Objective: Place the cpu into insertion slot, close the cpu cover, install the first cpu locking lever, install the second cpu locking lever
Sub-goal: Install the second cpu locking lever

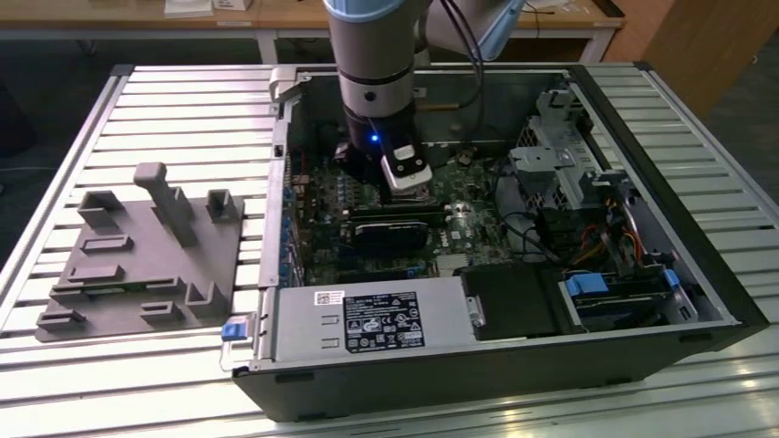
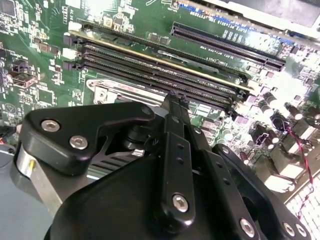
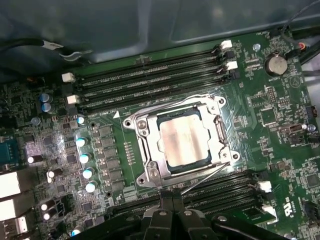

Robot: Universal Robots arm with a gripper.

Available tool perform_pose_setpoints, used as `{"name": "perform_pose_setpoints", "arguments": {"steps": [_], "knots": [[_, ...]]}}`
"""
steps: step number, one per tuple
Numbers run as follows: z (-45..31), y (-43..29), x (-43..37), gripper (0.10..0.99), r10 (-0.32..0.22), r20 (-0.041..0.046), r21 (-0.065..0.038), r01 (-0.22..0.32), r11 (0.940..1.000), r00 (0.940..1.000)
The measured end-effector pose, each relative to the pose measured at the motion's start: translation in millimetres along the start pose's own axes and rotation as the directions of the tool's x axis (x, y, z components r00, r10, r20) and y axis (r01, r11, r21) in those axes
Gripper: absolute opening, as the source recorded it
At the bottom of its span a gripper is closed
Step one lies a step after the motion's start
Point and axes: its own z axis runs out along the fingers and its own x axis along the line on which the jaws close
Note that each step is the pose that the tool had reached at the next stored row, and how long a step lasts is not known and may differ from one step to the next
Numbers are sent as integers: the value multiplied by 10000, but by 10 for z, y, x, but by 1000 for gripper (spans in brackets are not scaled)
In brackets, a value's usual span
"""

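Item: open black desktop computer case (image 1: 681,274), laid on its side on the slatted metal table (image 1: 171,109) so that the green motherboard (image 3: 260,120) faces up and can be reached from above.

Item: small flat square cpu with a dull silver-beige metal top (image 3: 182,141). It is seated in the square insertion slot (image 3: 218,134), flat and square to it, of which little beyond the edge is seen past the chip.

Item: thin silvery metal cpu cover with a large square window (image 3: 145,150). It is lowered over the chip, the metal top showing through the window; the frame appears to lie flat, so the closing is judged done.

Item: two thin wire locking levers. One (image 3: 150,108) is seen curving along the far edge of the frame, the other (image 3: 205,177) slanting off the near corner toward the memory slots (image 3: 150,82). Whether either is latched cannot be told; the slanted one is judged not yet hooked.

Item: black tool (image 3: 172,204), carried on the grey arm (image 1: 375,73). It is held inside the case above the board, just beside the near edge of the socket and nearest the slanted lever. Its fingertips are seen drawn together, with nothing clamped between them.

Item: grey moulded fixture tray (image 1: 140,265), set on the table at the exterior view's left, well apart from the case.
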Motion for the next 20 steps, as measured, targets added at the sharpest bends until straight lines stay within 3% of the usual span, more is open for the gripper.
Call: {"name": "perform_pose_setpoints", "arguments": {"steps": [2, 12, 20], "knots": [[2, -34, -9, 106, 21, -52, -205, -22, 9998, 10000], [34, -179, -30, 106, 92, -259, -977, -117, 9951, 9996], [89, -239, 29, 106, 118, -349, -1309, -163, 9913, 9993]]}}
